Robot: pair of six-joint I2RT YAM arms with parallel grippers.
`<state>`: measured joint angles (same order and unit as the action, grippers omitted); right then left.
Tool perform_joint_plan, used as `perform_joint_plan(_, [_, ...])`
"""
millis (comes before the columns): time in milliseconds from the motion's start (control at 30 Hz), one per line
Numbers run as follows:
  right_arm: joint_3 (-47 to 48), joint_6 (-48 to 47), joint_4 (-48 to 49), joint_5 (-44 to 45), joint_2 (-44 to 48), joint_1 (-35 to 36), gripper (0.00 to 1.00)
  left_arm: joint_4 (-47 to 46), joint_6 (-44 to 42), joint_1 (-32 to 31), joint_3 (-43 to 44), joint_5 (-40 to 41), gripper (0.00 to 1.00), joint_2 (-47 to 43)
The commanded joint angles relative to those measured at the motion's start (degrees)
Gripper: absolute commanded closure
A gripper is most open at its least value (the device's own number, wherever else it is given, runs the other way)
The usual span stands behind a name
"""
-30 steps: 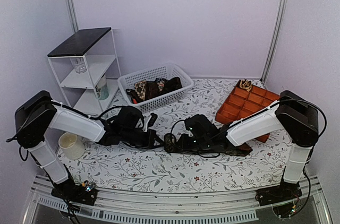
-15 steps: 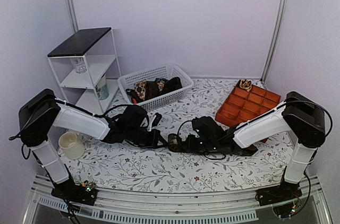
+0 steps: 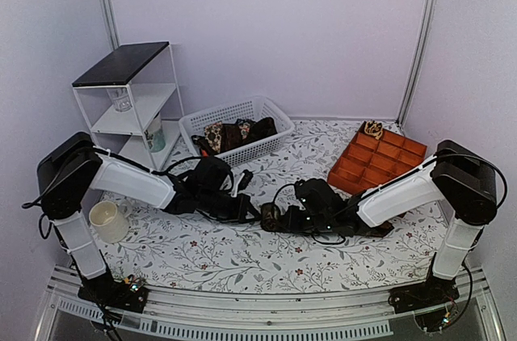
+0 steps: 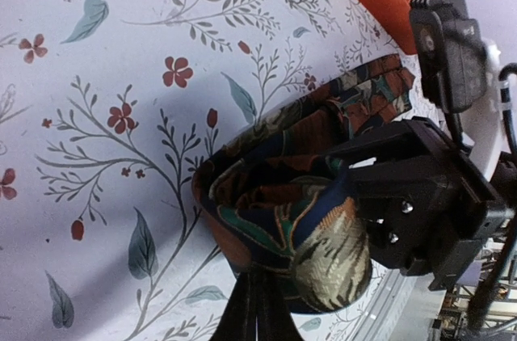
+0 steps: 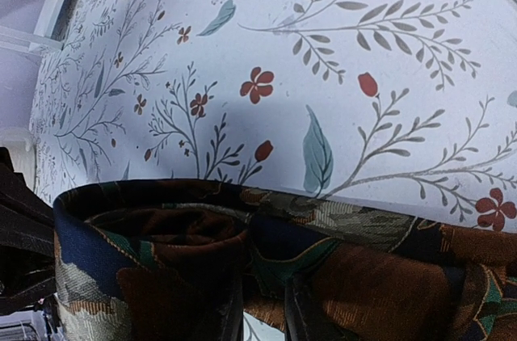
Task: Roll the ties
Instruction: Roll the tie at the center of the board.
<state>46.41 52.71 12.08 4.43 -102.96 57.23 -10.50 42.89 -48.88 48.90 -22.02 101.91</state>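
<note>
Shifted right toward mid-frame, left claw (image 3: 257, 213) rests against the outside of the rolled tie (image 4: 275, 195); right claw (image 3: 287, 218) rests against its tail.

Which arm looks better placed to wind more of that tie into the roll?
Left, probably. The left gripper is shut with its tips against the outside of the coil, so rolling it along would wind on more. The right gripper sits against the flat stretch beside the coil, better suited to steadying.
</note>
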Motion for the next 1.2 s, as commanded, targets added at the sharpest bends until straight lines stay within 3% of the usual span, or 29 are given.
perform_joint_plan(0, [-0.38,-0.90,1.16,0.28,1.52,-0.51,0.81,-1.11,-0.26,-0.79,1.83,-1.84,0.99,1.44])
perform_joint_plan(333, [-4.81,-2.16,8.68,-0.87,3.86,-1.46,0.84,-0.44,-0.24,-0.95,3.93,-2.07,0.99,3.02])
perform_joint_plan(833, [-1.57,2.09,-3.32,0.93,6.06,-1.78,0.95,1.18,-0.97,-1.15,6.92,-3.03,0.99,5.31])
perform_joint_plan(1067, [-3.39,2.05,-3.60,3.52,8.07,-1.84,0.92,1.80,-1.14,-1.17,8.19,-3.59,0.99,6.31])
perform_joint_plan(1167, [-3.83,2.09,-4.46,4.97,9.57,-1.80,0.87,1.80,-1.15,-1.34,8.86,-3.98,0.98,6.93])
